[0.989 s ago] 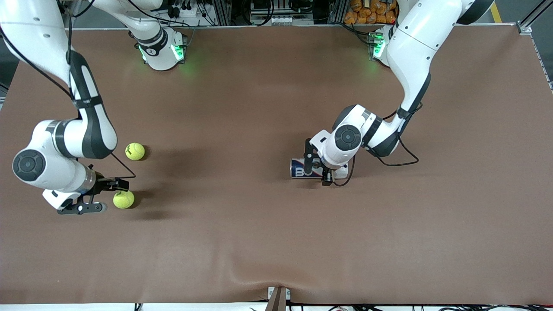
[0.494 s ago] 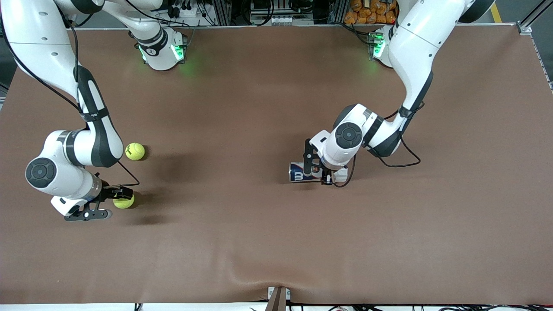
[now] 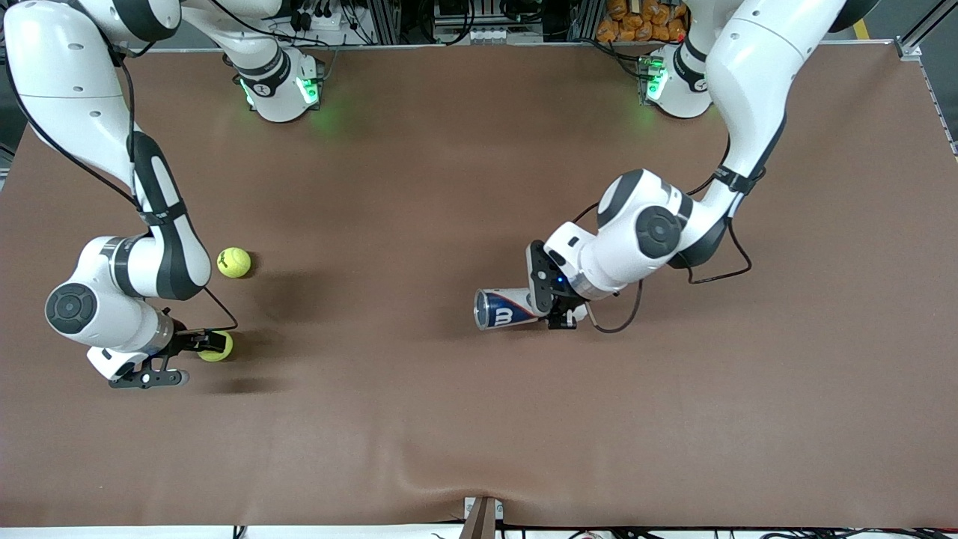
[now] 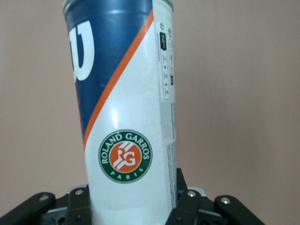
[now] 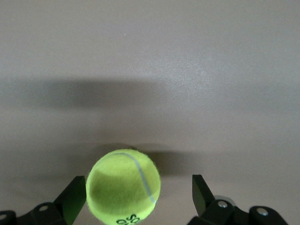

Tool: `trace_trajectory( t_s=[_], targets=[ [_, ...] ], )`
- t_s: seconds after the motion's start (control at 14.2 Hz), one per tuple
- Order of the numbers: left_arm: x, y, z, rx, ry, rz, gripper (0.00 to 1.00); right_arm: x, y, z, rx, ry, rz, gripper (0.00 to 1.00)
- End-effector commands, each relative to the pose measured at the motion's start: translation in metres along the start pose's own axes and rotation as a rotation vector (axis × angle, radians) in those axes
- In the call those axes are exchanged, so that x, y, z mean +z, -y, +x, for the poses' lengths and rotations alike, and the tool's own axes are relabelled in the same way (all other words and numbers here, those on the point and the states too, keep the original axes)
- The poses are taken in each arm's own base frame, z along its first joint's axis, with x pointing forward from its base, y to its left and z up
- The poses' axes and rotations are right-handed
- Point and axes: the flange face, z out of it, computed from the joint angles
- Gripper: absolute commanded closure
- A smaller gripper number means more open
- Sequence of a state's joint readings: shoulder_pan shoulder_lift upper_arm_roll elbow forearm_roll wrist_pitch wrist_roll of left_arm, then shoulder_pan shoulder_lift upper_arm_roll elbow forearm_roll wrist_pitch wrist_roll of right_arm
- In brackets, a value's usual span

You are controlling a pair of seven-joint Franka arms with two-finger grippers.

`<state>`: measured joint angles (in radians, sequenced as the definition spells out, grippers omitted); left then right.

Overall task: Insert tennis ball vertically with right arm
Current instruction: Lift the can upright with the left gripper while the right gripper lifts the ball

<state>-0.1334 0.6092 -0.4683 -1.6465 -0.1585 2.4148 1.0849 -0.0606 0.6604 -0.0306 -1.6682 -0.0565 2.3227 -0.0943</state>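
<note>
On the table, the right tool straddles a tennis ball, fingers apart; the left tool clamps the can.

Can now lifted, tilted.

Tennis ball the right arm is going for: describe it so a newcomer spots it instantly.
Start at the right arm's end of the table. Two tennis balls lie there; the target tennis ball is the one nearer the front camera. Unlike the other ball, it sits between the open fingers of the right gripper.

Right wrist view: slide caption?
Open right gripper straddles a tennis ball on the brown table, not yet closed.
</note>
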Motion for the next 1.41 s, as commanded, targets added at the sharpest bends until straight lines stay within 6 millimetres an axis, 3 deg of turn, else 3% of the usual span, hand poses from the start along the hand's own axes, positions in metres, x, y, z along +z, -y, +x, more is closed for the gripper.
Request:
trace_trajectory(
  t_s=[0.0,0.14,0.42,0.49,0.64,0.85,0.92,0.99,1.2,1.34],
  targets=[
    [0.001,0.014,0.017,-0.025,-0.131,-0.023,0.39,0.012,-0.006,0.004,0.048,0.005,0.050,0.00],
    [0.002,0.033,0.019,-0.029,-0.229,-0.031,0.37,0.019,-0.005,0.002,0.075,0.015,0.078,0.00],
    [0.009,0.040,0.010,-0.011,-0.420,-0.059,0.37,0.026,-0.003,0.001,0.090,0.021,0.097,0.00],
    [0.017,0.039,0.006,0.010,-0.470,-0.061,0.37,0.026,-0.003,0.001,0.090,0.021,0.097,0.00],
    [0.053,0.043,-0.009,0.032,-0.594,-0.060,0.37,0.025,-0.002,0.001,0.092,0.020,0.099,0.00],
    [0.076,0.037,-0.011,0.026,-0.762,-0.015,0.37,0.026,-0.003,0.001,0.090,0.022,0.099,0.49],
    [0.096,0.030,-0.011,0.019,-0.804,-0.026,0.37,0.026,-0.003,0.001,0.090,0.020,0.099,0.62],
    [0.108,0.020,-0.003,0.021,-0.852,-0.025,0.37,0.026,-0.003,0.001,0.088,0.022,0.099,0.67],
    [0.139,-0.011,0.024,0.016,-0.958,0.003,0.36,0.018,0.000,0.003,0.081,0.016,0.099,0.67],
    [0.145,-0.019,0.031,0.011,-1.025,-0.006,0.35,0.009,0.004,0.004,0.072,0.006,0.098,0.65]
  ],
)
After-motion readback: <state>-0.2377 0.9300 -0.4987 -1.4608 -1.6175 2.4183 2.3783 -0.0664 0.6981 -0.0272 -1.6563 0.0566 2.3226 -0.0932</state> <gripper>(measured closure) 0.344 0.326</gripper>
